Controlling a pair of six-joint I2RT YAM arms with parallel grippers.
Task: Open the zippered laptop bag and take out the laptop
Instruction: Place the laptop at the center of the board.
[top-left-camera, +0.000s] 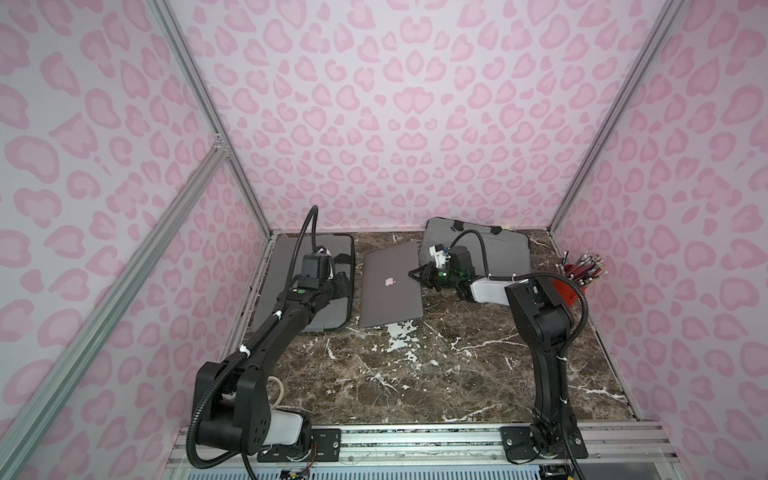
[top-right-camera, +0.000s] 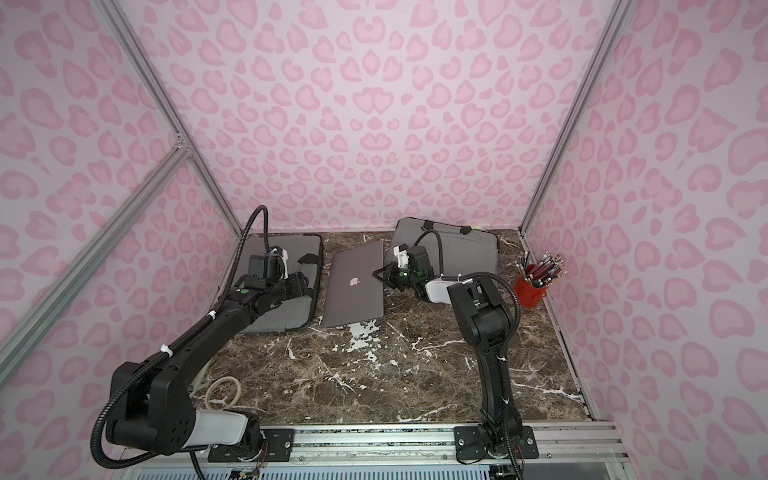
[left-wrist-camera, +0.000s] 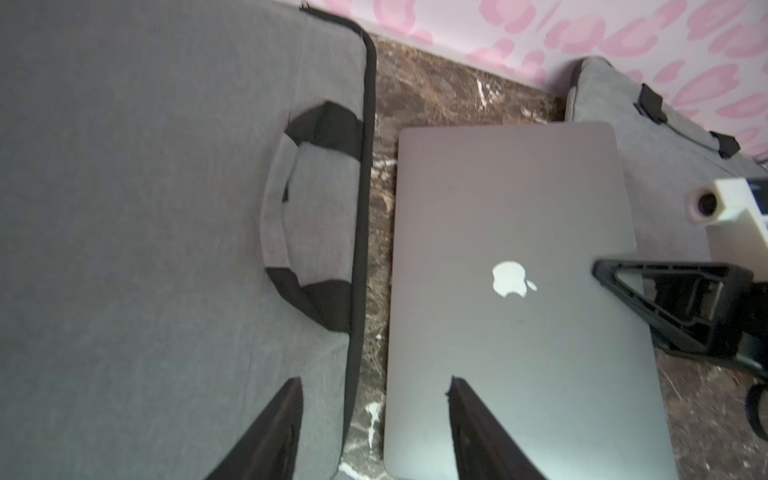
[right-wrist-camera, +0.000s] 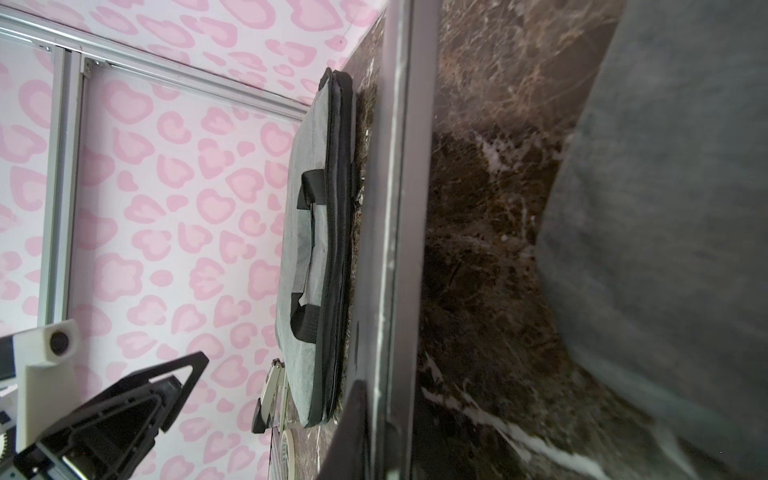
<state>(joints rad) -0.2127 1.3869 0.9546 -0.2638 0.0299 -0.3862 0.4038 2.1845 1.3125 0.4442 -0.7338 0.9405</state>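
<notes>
Far-left corner of the brown marble table (top-left-camera: 415, 374): grey fabric laptop bag (left-wrist-camera: 145, 208). My left gripper (left-wrist-camera: 374, 382) hung released over its inner edge, empty. Mid-table the grey closed laptop (top-left-camera: 390, 286) was held up at its right side, out of any bag. My right gripper (top-left-camera: 417, 275) was clenched on its right edge, probably to drag it clear of the second grey bag (top-left-camera: 498, 249) in the far-right corner.
</notes>
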